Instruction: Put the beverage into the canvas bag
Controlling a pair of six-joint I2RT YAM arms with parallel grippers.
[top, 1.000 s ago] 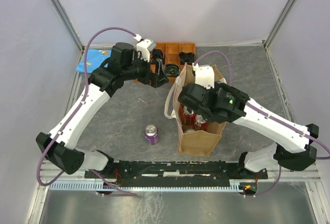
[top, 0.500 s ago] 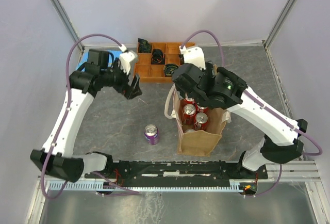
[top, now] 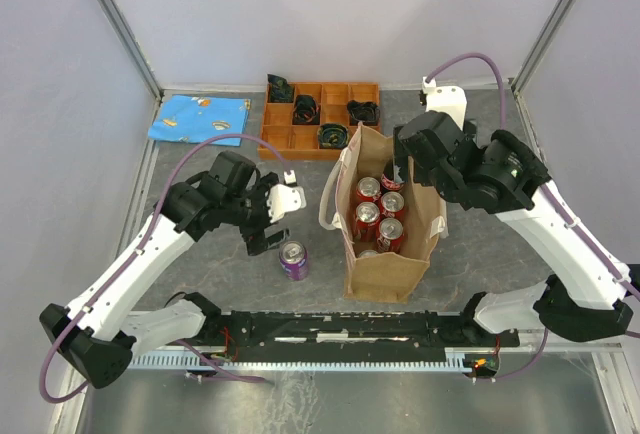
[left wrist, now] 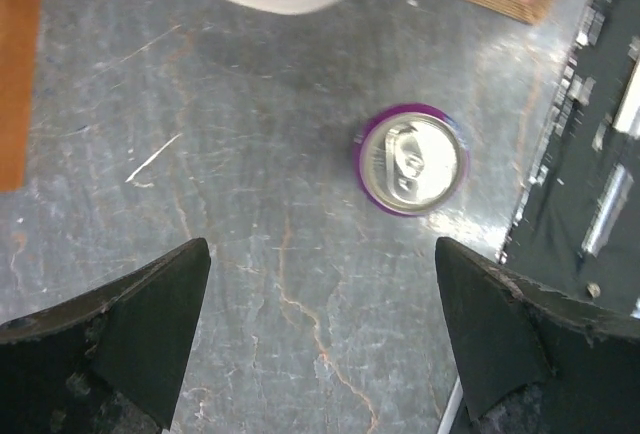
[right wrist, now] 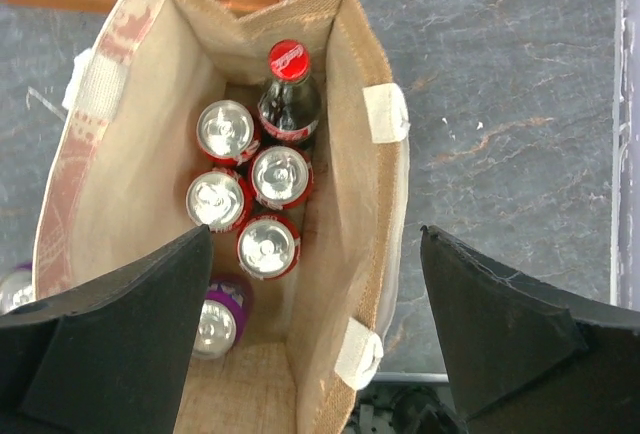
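Two white-and-black robot arms reach over a grey, stone-patterned table [top: 480,124]. The left arm bends low across the near left part of the table. Its left gripper [left wrist: 320,254] points down with the jaws spread wide and empty. The right arm arches higher, and the right gripper [right wrist: 315,239] hangs above the far end of the bag, its jaws also wide apart and empty.

The tall tan canvas bag [top: 385,274] stands upright near the middle of the table with its mouth open. A whitish loop handle [top: 328,199] droops over its left side, and faded red print shows on the left wall in the right wrist view.

Behind the bag, touching or just beside its far end, lies a flat orange compartment tray [top: 300,139] with small black items in several cells. A blue patterned cloth [top: 200,117] lies flat to the left of the tray, near the far left corner.

Inside the bag stand a dark cola bottle with a red cap [right wrist: 288,64], four red cans with silver tops [right wrist: 268,244] clustered beside it, and a purple-sided can [right wrist: 215,319] at the near end.

One purple beverage can [top: 293,260] stands upright on the table outside the bag, just left of it. It sits below the left gripper, nearer the right-hand finger in the wrist view, and nothing touches it.
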